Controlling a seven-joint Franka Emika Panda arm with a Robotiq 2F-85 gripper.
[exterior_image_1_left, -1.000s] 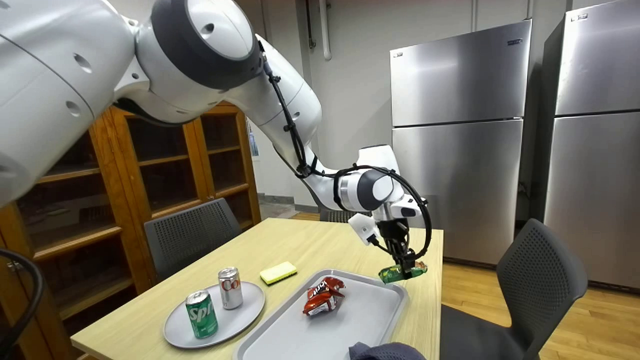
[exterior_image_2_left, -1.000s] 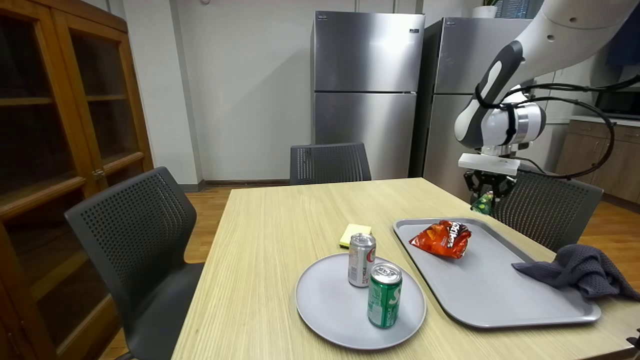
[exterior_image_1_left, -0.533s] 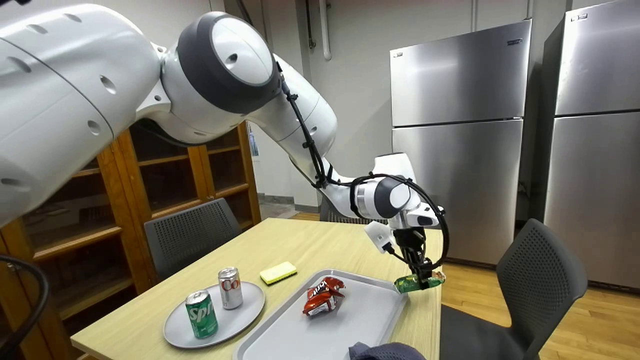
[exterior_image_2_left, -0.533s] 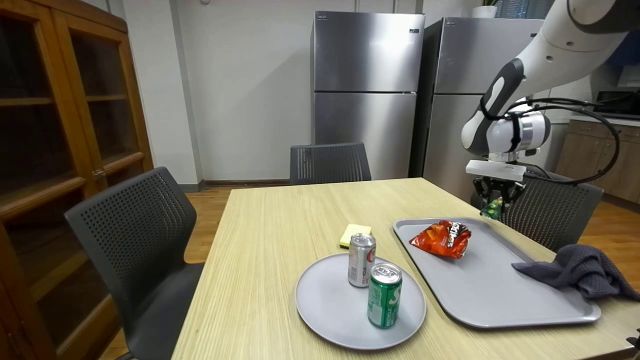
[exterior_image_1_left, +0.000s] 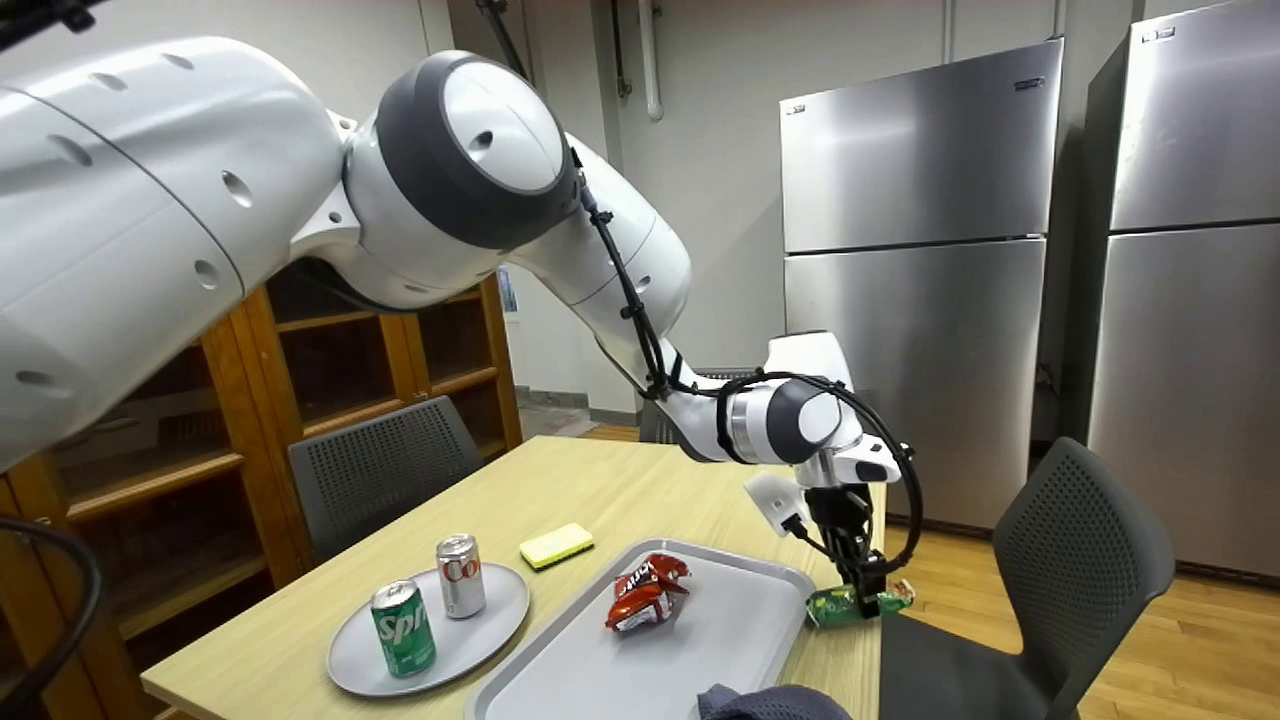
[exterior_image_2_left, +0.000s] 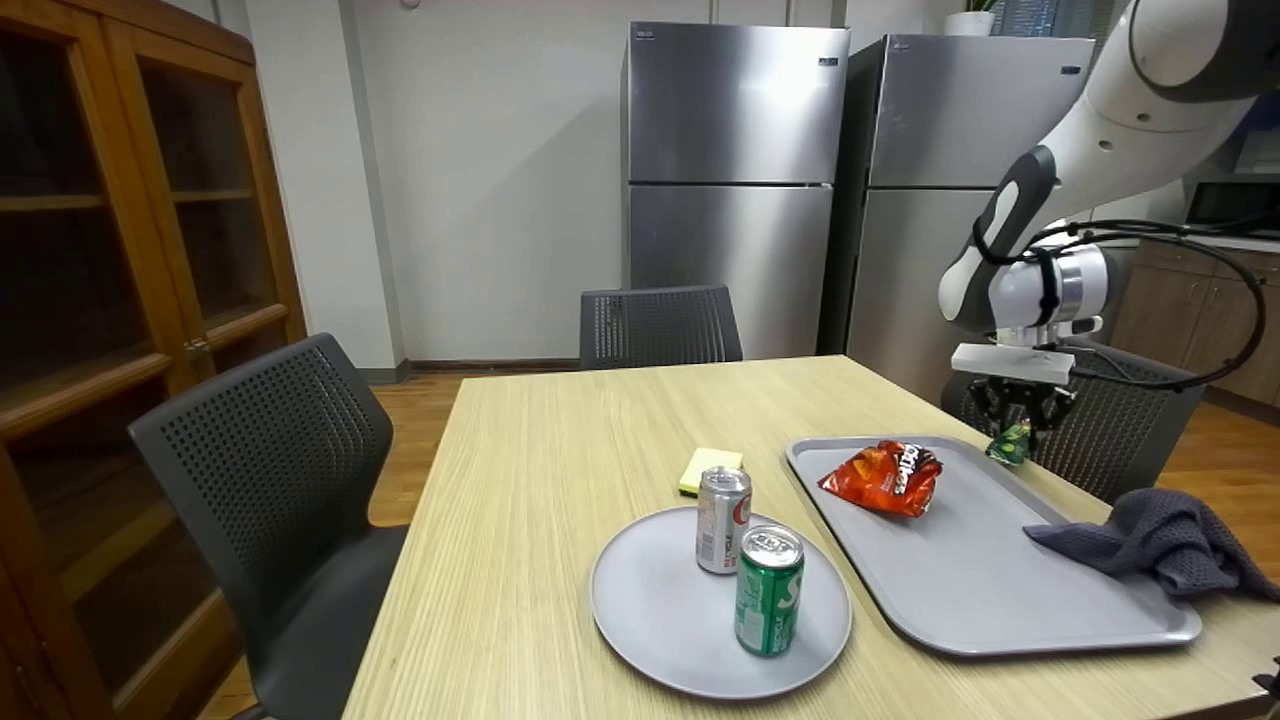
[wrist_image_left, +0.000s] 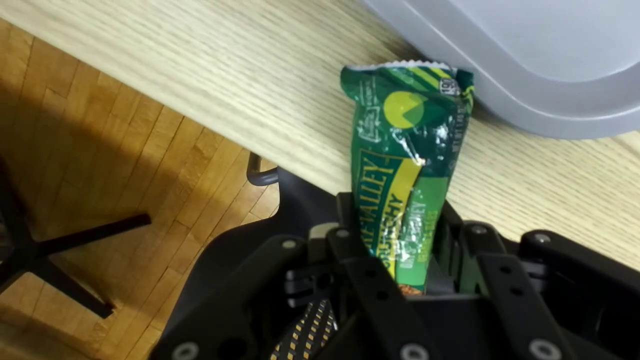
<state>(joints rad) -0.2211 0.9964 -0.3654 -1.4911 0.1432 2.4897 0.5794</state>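
Observation:
My gripper (exterior_image_1_left: 866, 598) is shut on a green and yellow wrapped snack bar (exterior_image_1_left: 835, 606), gripping it across its width. In the wrist view, the bar (wrist_image_left: 400, 145) stands between the two fingers (wrist_image_left: 397, 207), its serrated end pointing at the grey tray's corner (wrist_image_left: 480, 85). The bar is at the table's edge beside the tray, with part of it beyond the edge. Whether it touches the table or tray rim I cannot tell. It also shows under the gripper (exterior_image_2_left: 1022, 432) in an exterior view. A red snack bag (exterior_image_2_left: 888, 478) lies on the tray (exterior_image_2_left: 1000, 590).
A round grey plate (exterior_image_2_left: 650, 610) holds a silver cola can (exterior_image_2_left: 722, 520) and a green Sprite can (exterior_image_2_left: 768, 600). A yellow sponge (exterior_image_1_left: 557, 545) lies on the table (exterior_image_1_left: 620, 480). A dark cloth (exterior_image_2_left: 1160, 545) lies over the tray's end. A chair (exterior_image_1_left: 1070, 550) stands beside the table edge.
My gripper has moved down and sideways with the bar, from above the tray's corner to the table edge beside it. The bag, cans, sponge and cloth have not moved.

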